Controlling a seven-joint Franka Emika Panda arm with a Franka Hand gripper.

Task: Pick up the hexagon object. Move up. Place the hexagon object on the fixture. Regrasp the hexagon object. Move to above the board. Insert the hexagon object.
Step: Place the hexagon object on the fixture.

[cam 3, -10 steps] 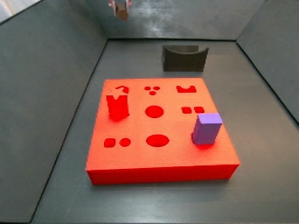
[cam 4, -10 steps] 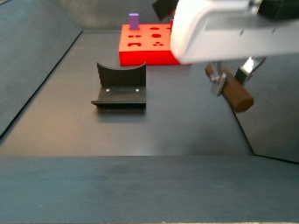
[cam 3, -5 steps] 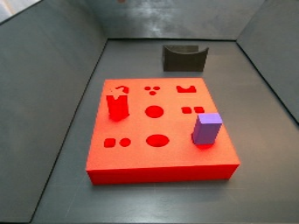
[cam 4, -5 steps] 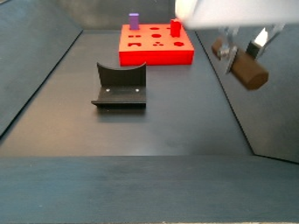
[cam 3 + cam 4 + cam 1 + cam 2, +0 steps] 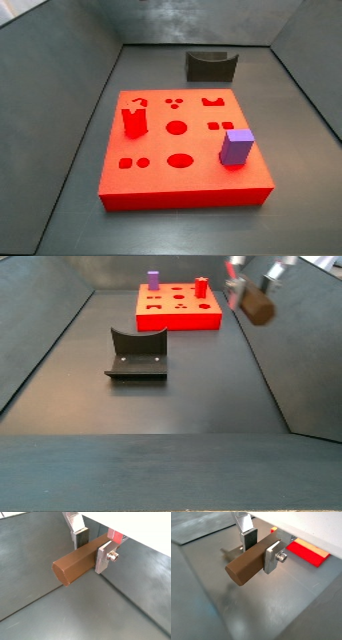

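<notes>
Brown hexagon object clamped in raised tool.

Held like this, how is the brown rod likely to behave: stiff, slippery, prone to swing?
The brown rod looks rigid, showing no sag. The end effector clamps it near its middle, but it may pivot if bumped. Its flat faces probably resist rolling on the fixture.
</notes>
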